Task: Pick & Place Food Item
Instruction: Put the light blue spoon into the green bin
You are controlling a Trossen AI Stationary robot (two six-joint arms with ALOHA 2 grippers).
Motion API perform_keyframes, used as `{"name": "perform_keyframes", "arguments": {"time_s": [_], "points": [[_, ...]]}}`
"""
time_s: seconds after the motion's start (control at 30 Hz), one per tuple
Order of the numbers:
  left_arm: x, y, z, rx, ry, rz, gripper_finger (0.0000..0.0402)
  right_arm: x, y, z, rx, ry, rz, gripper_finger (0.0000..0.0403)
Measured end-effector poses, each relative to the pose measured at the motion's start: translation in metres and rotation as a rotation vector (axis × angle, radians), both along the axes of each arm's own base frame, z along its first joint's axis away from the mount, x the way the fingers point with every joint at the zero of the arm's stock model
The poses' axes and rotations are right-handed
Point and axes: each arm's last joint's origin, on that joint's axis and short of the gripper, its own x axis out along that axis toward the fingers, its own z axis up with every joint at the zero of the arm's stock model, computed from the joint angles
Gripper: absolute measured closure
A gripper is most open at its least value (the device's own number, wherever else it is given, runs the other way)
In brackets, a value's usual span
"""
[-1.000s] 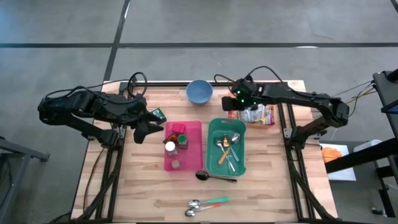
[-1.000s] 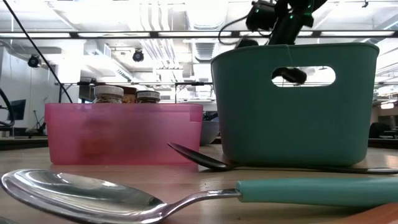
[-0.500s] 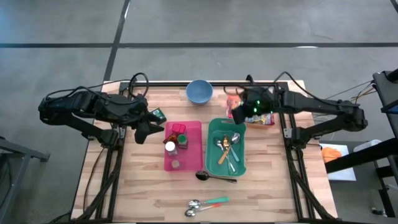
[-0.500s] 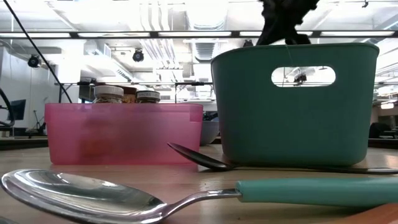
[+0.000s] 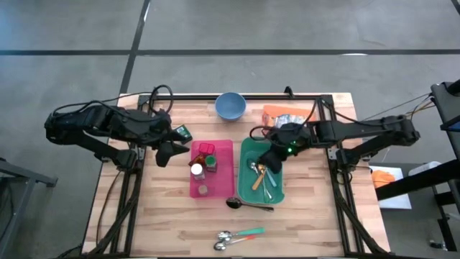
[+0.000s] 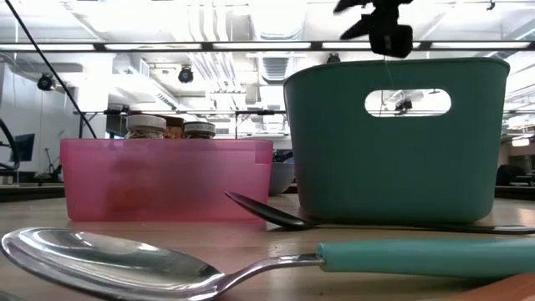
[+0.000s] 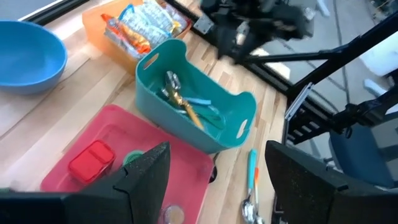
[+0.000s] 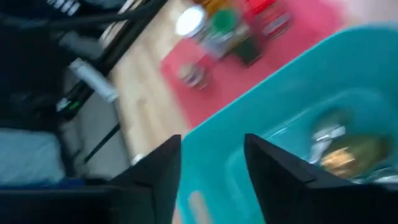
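**Two arms at the table, right one hanging over the teal bin**

Two grippers are showing with parted fingers and nothing between them. The right gripper (image 5: 267, 160) is hovering over the far part of the teal bin (image 5: 245, 147), fingers spread apart and empty as its own camera is looking down past them at the cutlery inside. The left gripper (image 5: 167, 152) is waiting beside the pink tray (image 5: 224, 144), also open and holding nothing.

The food, a heap of snack packets (image 5: 293, 118), is lying in the orange tray (image 5: 270, 110) at the far right of the table, just behind the right arm. I'd judge that a pick is what is called for, so the right arm is going to need to swing back over that tray, come down square on one packet, and close on its bulk and not a loose crinkly edge, since wrappers like these are likely to slip or drag a neighbour along.

Around it, the teal bin is holding spoons and a gold-coloured utensil (image 5: 259, 177), the pink tray is carrying spice jars (image 5: 197, 170) and a red box (image 5: 205, 149), and a blue bowl (image 5: 230, 106) is sitting at the far edge. Loose spoons (image 5: 240, 234) are lying near the front. The teal bin's wall and the arm's own cabling are looking like the closest things to catch on.
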Motion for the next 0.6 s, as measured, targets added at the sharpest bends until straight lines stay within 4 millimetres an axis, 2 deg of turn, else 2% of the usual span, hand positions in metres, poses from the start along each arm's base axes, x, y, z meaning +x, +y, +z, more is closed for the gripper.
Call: {"name": "perform_keyframes", "arguments": {"time_s": [0.13, 0.43, 0.6], "points": [[-0.002, 0.0, -0.003, 0.001, 0.033, 0.004, 0.0139, 0.003, 0.019, 0.012, 0.027, -0.019, 0.102, 0.0208], [-0.007, 0.001, -0.009, -0.008, 0.112, 0.021, 0.0139, -0.001, 0.075, 0.05, -0.255, 0.07, 0.142, 0.0204], [-0.009, 0.001, -0.011, 0.0, 0.142, 0.019, 0.0139, 0.014, 0.118, 0.053, -0.284, 0.089, 0.222, 0.0204]]}}
